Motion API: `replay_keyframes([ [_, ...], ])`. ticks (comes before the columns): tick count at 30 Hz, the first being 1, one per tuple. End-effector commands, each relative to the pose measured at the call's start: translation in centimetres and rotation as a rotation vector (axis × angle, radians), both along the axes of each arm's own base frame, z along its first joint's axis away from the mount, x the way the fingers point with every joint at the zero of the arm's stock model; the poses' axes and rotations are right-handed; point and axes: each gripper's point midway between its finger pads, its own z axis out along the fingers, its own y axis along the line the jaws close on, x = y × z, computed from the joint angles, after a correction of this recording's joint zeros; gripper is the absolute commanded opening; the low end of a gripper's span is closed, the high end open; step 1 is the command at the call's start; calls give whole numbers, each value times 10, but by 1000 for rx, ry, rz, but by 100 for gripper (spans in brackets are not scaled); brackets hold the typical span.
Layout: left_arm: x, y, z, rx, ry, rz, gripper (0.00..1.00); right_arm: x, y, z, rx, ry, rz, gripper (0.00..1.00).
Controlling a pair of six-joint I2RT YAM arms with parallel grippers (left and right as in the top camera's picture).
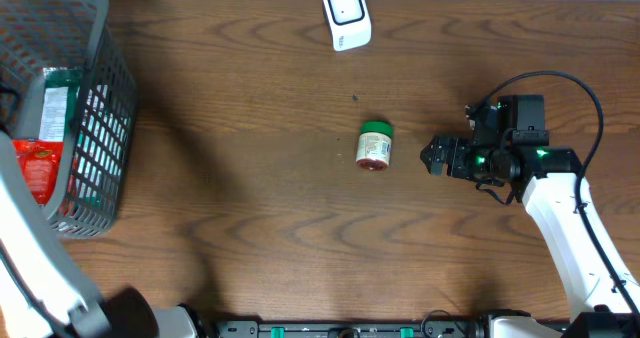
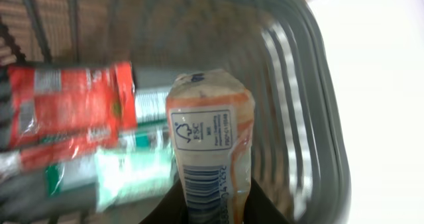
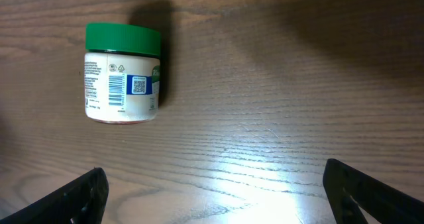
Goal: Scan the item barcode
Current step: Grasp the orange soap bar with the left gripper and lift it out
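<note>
An orange-and-white packet [image 2: 211,138] is being held by the left jaws, which are being seen set narrow against its lower end from both sides. The packet is being held up above the grey basket [image 2: 311,118], and its printed face, with a barcode [image 2: 205,181] on it, is being turned toward the left wrist camera. Behind it, a red packet [image 2: 66,108] and a pale green pack [image 2: 129,174] are being shown lying in the basket, though this view is being blurred. From overhead, the basket [image 1: 110,88] is being shown at the far left corner of the wooden surface [image 1: 250,208]. The white left arm [image 1: 30,258] is being extended toward it from the near edge, and the left jaws themselves are being hidden there.

The right jaws are being held wide apart with nothing between them, over bare wood near a jar [image 3: 122,75]. The jar is being shown lying on its side near the middle of the surface, well apart from the basket. Its green lid [image 3: 124,38] is being pointed toward the far edge and its label is being faced upward. A white scanner [image 1: 346,15] is being shown at the far edge, beyond the jar and apart from it.
</note>
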Motion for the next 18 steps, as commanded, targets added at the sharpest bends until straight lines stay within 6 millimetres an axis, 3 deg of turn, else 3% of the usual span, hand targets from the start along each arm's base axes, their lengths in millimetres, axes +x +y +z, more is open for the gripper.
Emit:
replay_keyframes([
  [1,-7,-86,19,34,75,-351,19,3,5,6,10,-14,8,99],
  [4,-14,-135,17,33,132,-495,19,3,5,6,11,-14,9,99],
  [9,-13,-224,-9,28,268,-790,19,3,5,6,11,-14,8,99],
  [14,-12,-308,-61,9,433,-1043,19,3,5,6,11,-14,9,99],
  [18,-15,-360,-110,12,566,-1187,19,3,5,6,11,-14,9,99],
])
